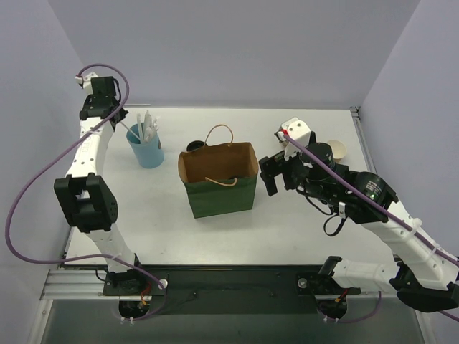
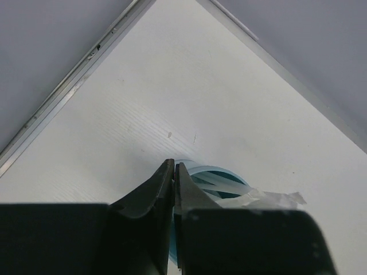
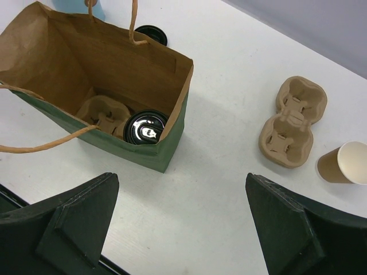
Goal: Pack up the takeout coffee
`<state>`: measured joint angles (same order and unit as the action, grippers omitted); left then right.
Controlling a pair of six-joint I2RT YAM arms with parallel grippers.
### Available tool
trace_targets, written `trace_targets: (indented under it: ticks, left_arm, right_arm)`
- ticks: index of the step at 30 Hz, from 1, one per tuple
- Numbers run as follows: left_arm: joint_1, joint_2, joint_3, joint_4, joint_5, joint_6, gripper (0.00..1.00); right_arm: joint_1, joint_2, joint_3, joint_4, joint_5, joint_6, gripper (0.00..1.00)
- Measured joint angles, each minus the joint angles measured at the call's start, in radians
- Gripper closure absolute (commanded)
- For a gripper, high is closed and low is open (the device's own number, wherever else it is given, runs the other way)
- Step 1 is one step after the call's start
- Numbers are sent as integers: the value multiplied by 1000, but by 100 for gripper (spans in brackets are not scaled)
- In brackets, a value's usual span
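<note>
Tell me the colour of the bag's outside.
Dark green; the bag shows best in the right wrist view.

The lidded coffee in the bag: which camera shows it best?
Right wrist. It looks down into the open bag, where the coffee, black lid up, sits in a pulp carrier. Top external shows the bag's mouth but no cup I can make out; left wrist shows neither.
</note>
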<state>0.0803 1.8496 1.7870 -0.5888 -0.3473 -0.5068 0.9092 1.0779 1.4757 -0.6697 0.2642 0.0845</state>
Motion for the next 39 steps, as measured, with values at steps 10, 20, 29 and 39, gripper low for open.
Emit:
trace_targets:
  ticks: [10,20,29,39]
  left_arm:
    - [-14,-256,7,-13,83,-1,87]
    - [-130,-496,13,0,224,-42,87]
    - [-169,-546,112,-41,430,-76,87]
    - [-183,-811,-67,-50,663,-128,87]
  right_arm:
    - [-5,-9,9,0,6,20,0]
    - [-7,-39,9,0,33,50,0]
    - [-8,-57,9,0,48,56,0]
    - [-12,-65,9,-2,56,68,0]
